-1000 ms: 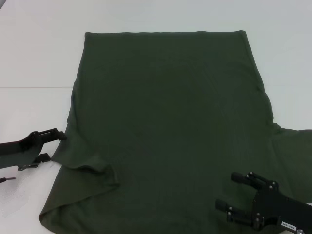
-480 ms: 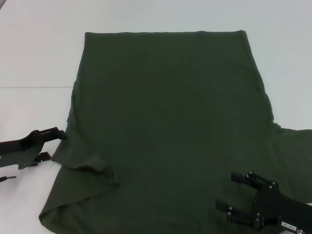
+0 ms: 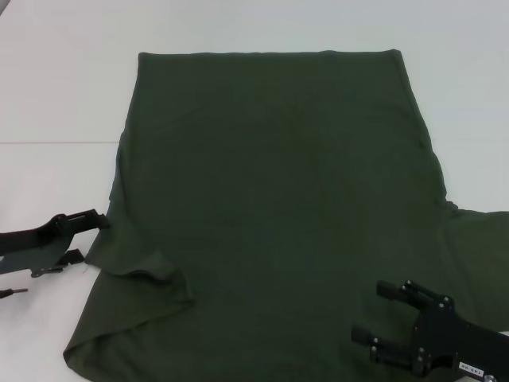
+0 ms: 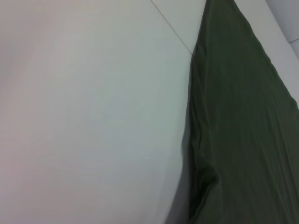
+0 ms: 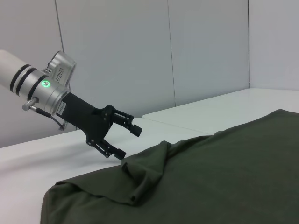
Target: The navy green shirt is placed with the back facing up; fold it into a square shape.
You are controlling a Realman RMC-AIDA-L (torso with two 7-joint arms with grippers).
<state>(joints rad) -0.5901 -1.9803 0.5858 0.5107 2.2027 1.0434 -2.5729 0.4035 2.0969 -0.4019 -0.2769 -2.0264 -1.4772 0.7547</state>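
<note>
Fingers on our right gripper point(image 3: 380, 324) are spread wide and hold nothing; they hover above the shirt point(image 3: 278, 183) at its near right part. Compared with a second ago, this gripper sits where it did, so we read it as waiting.

Our left gripper point(image 3: 89, 236) is at the shirt's left edge, just beside the folded-in sleeve point(image 3: 155, 278), with its jaws parted and nothing between them. In the right wrist view the same gripper point(image 5: 124, 139) shows its two fingers apart, tips close to the cloth's rumpled edge. Over the last second it has crept only slightly along that edge, and the cloth has not shifted at all.

The shirt lies flat on the table point(image 3: 64, 87), its straight hem farthest from us, the left sleeve already turned inward, the right sleeve point(image 3: 477, 247) still spread outward.

We judge the change as small: the left gripper is settling in for a pinch on that left edge, and the next fold is not yet begun.
</note>
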